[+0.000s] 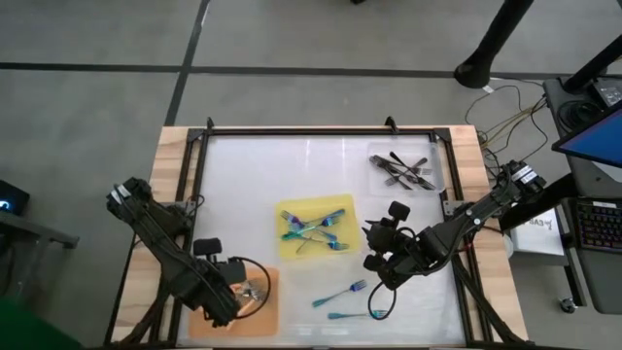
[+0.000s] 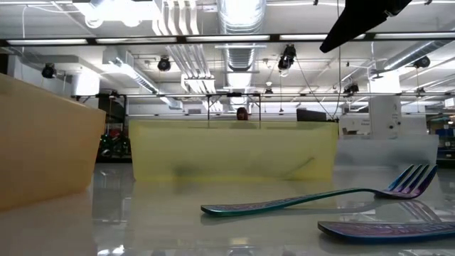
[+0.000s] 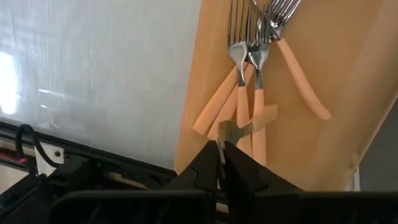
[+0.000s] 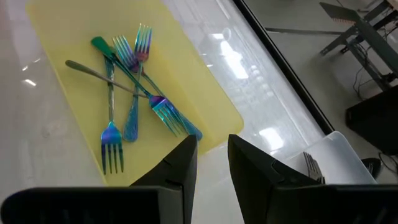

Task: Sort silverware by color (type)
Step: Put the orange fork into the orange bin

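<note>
The left claw hangs low over the orange bin at the desk's near-left corner, fingers pressed together, empty, beside the orange-handled forks. The right claw hovers parted between the yellow bin of iridescent forks and two loose iridescent forks. The high and right wrist views show the dark forks far right; the low view shows one loose fork's tines raised off the desk.
</note>
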### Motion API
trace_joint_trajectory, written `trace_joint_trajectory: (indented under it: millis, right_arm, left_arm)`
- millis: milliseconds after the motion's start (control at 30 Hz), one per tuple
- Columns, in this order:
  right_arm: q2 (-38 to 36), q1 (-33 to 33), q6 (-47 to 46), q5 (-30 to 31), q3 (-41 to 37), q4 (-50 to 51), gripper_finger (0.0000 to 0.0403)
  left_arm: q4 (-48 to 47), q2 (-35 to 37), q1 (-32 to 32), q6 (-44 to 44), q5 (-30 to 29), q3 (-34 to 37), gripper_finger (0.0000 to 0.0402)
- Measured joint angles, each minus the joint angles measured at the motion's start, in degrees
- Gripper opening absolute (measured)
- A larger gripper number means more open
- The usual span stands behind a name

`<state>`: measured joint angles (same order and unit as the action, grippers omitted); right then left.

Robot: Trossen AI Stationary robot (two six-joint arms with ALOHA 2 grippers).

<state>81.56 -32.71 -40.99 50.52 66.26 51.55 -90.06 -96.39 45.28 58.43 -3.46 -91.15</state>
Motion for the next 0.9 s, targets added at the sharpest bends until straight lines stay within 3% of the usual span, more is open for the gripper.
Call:
trace_joint_trajectory:
  millis: [167,367,700,900]
  right_arm:
    - [0.0,0.0,0.0,0.0,0.0,0.0,0.0082]
    - [0.0,0.0,0.0,0.0,0.0,0.0,0.0082]
    - [0.0,0.0,0.0,-0.1,0.0,0.0,0.0082]
    - [0.0,0.0,-0.2,-6.1,0.0,-0.1,0.0082]
  left_arm:
    - [2.2,-1.2,0.0,0.8,-2.2,0.0,0.0000]
    - [15.6,-3.1,0.0,-0.8,-6.6,0.0,0.0000]
    - [17.2,-8.2,0.2,-2.0,-1.3,0.1,0.0000]
    - [17.6,-11.3,0.5,-2.3,-0.1,0.1,0.0000]
